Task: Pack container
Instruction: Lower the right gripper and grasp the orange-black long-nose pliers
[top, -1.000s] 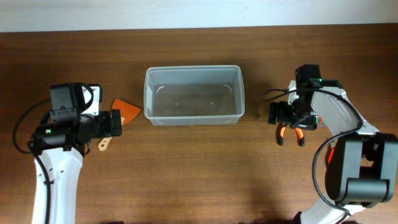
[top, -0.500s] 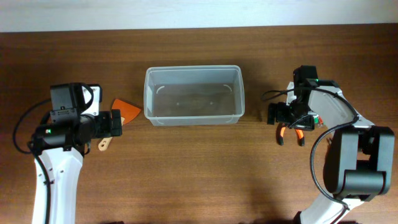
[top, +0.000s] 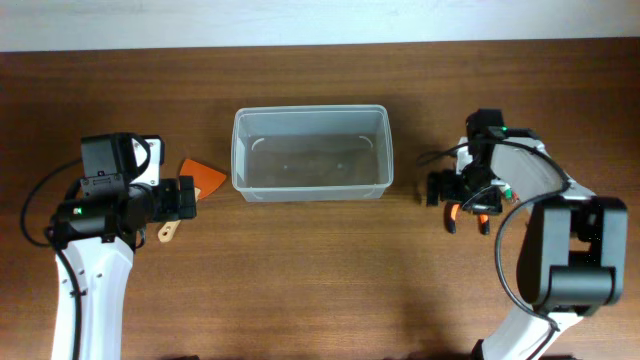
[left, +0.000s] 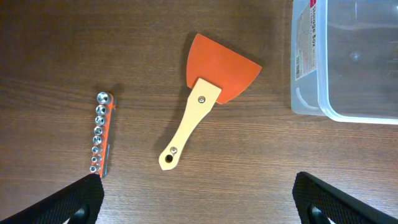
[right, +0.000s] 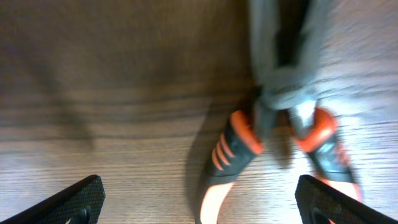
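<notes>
Looking at the container (top: 310, 108) first: it's sitting mid-table toward the far side, see-through and with nothing in it, so I'd say the packing hasn't properly started and we're at the first pick.

Off its right end, well apart from it, is a pair of pliers (top: 468, 212) with orange and black handles. The right gripper (top: 440, 187) is right over them, fingers spread wide. The wrist view is blurry, but the handles lie just ahead of the gap and nothing looks pinched yet. Next move, as I read it: drop down, straddle the handles or the joint, squeeze, then carry them left over the rim.

On the other side, an orange scraper (left: 208, 106) with a pale wooden handle lies just beside the tub's left end, and a socket rail (left: 101, 134) is further out. The left gripper (left: 199, 208) hangs above them with its fingers wide apart, holding nothing.

Writing: there's a sticker (left: 303, 37) on the tub's end. I think it says "Storage Box", but the rest is too small to read. No brand on the tools that I can make out.
</notes>
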